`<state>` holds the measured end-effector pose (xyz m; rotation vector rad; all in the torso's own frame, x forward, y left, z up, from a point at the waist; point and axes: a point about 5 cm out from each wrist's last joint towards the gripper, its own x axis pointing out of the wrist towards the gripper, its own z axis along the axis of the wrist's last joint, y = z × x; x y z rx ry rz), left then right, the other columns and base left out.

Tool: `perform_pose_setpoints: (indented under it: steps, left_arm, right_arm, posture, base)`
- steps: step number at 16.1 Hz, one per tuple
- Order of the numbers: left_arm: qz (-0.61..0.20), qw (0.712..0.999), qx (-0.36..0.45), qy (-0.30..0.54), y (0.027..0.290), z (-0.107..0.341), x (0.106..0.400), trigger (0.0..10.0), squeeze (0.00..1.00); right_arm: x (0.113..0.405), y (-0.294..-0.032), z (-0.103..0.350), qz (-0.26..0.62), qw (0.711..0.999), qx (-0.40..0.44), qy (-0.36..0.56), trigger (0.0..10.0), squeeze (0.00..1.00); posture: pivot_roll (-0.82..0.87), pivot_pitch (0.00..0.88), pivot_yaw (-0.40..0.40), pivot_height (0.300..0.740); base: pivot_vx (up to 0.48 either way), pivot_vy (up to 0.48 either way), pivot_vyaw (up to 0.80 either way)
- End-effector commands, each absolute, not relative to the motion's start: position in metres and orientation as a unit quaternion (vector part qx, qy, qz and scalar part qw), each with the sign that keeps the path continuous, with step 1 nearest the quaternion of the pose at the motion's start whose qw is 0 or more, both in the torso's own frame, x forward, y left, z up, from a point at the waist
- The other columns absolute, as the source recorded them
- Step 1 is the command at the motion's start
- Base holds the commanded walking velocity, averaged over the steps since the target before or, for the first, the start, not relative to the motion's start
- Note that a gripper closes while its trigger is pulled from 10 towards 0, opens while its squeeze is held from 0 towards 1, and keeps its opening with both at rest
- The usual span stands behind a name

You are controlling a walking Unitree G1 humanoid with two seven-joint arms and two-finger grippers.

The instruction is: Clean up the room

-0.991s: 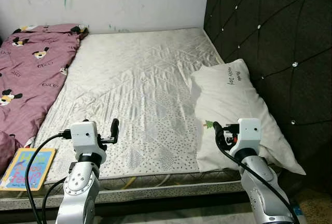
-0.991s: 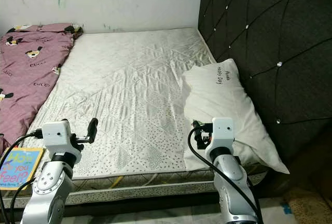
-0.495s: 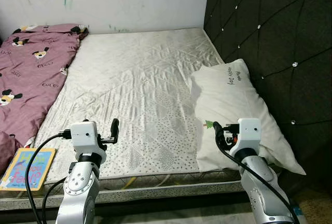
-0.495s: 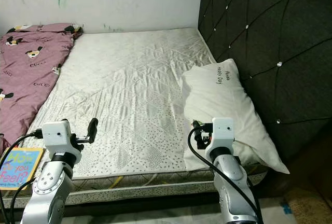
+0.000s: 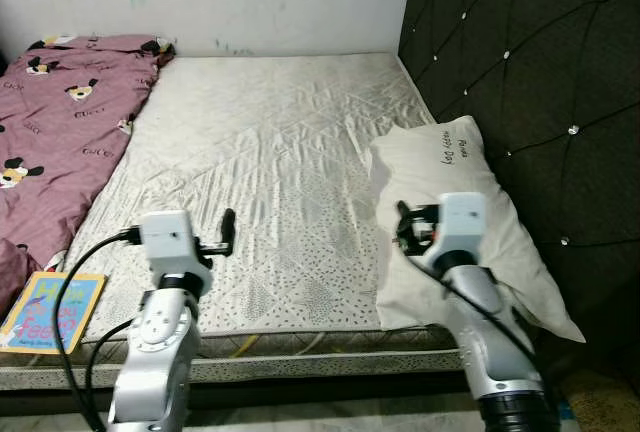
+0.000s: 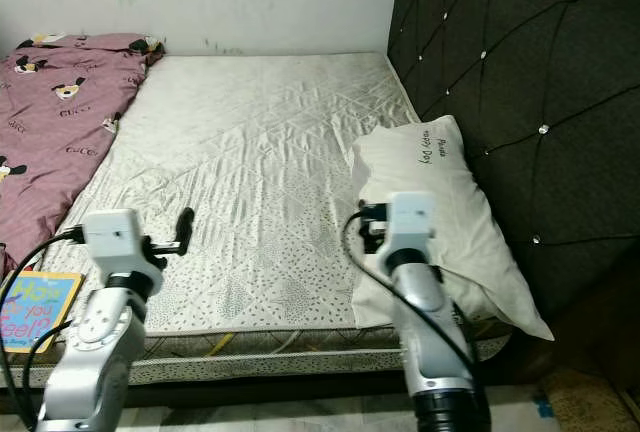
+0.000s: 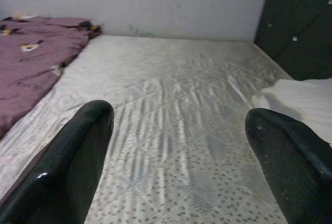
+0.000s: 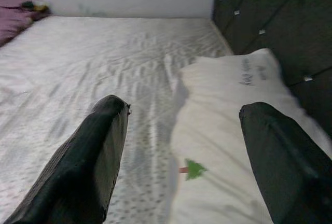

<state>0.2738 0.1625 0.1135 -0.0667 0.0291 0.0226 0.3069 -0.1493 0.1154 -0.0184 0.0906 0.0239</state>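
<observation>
Both arms are up over the near edge of the bed (image 5: pixel 280 152), and nothing is in either grip. The left gripper (image 7: pixel 181 156) hovers above the bare patterned mattress with its jaws spread wide and released, the purple cartoon-print blanket (image 5: pixel 60 122) off to its left and a colourful children's book (image 5: pixel 52 310) lying behind and left of it at the mattress edge. The right gripper (image 8: pixel 181 156) hangs with its jaws also parted and empty, straddling the inner edge of the white pillow (image 5: pixel 455 192), which lies ahead and to the right of it against the dark tufted headboard (image 5: pixel 540 72). A small green mark (image 8: pixel 194 169) on the pillow sits just beyond those jaws.
</observation>
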Motion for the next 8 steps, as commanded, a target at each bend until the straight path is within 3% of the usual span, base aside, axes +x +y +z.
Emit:
perform_pose_setpoints:
  steps: [1,5,8]
  left_arm:
    - [0.010,0.999,-0.030,0.005,0.164,0.117,0.273,10.0,0.00]
    - [0.021,1.000,-0.003,0.016,0.174,0.106,0.264,10.0,0.00]
    - [0.035,0.999,0.003,0.010,0.178,0.108,0.257,10.0,0.00]
  right_arm:
    - [0.306,-0.152,0.122,0.002,1.000,0.003,0.026,10.0,0.00]
    - [0.297,-0.162,0.115,-0.012,0.998,-0.052,0.027,10.0,0.00]
    - [0.288,-0.182,0.098,-0.046,0.996,-0.033,0.065,10.0,0.00]
  posture:
    - [0.01,0.009,0.035,0.740]
    - [0.01,0.016,0.031,0.740]
    - [0.03,0.035,0.020,0.740]
  base:
    - [0.000,0.000,0.00]
    - [0.000,0.000,0.00]
    - [0.000,0.000,0.00]
